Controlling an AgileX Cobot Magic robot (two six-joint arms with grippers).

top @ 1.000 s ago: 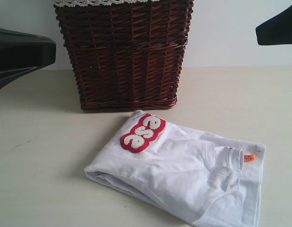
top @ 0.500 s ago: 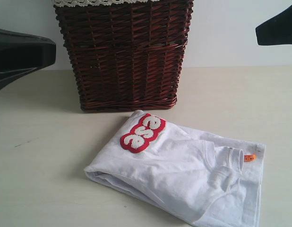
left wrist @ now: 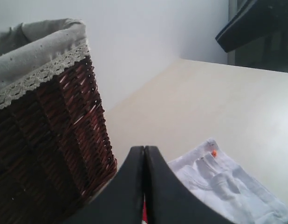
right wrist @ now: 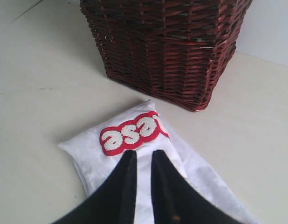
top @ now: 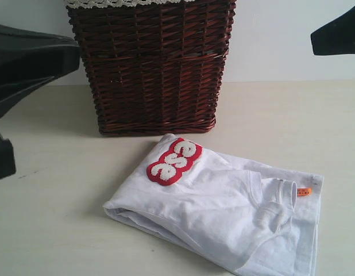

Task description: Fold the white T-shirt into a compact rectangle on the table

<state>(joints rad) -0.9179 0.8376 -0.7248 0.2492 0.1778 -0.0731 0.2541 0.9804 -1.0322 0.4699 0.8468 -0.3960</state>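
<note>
While the thin white cotton T-shirt (top: 223,218) is lying folded on the pale beige table (top: 62,230) before a dark wicker basket (top: 151,69), the left gripper (left wrist: 144,150) is hanging closed and the right gripper (right wrist: 143,155) barely parted, both empty. Folding is looking finished, likely calling only for the arms' retreat.

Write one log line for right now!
white T-shirt: folded on table | left tool: shut, empty | right tool: slightly open, empty

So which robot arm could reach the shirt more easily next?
Probably the right. The right gripper points at the white T-shirt, its jaws slightly apart. The left gripper is shut and sits beside the basket.
</note>
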